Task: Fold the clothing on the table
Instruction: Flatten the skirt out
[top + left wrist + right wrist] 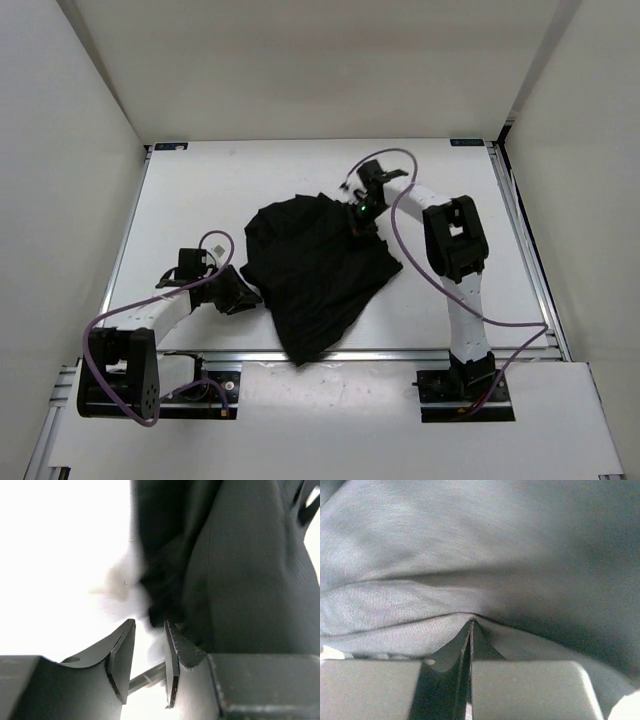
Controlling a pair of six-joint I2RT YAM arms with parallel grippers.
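The black clothing lies crumpled in the middle of the white table, with a pointed end reaching the near edge. My left gripper sits low at the garment's left edge. In the left wrist view it is open with only bright table between the fingers; the right finger lies against the dark cloth. My right gripper is at the garment's far right part. In the right wrist view its jaws are pressed together, with a ridge of fabric drawn into their tips.
Aluminium rails run along the table's right side and near edge. White walls close in the left, far and right sides. Purple cables loop beside both arms. Bare tabletop lies left of the garment.
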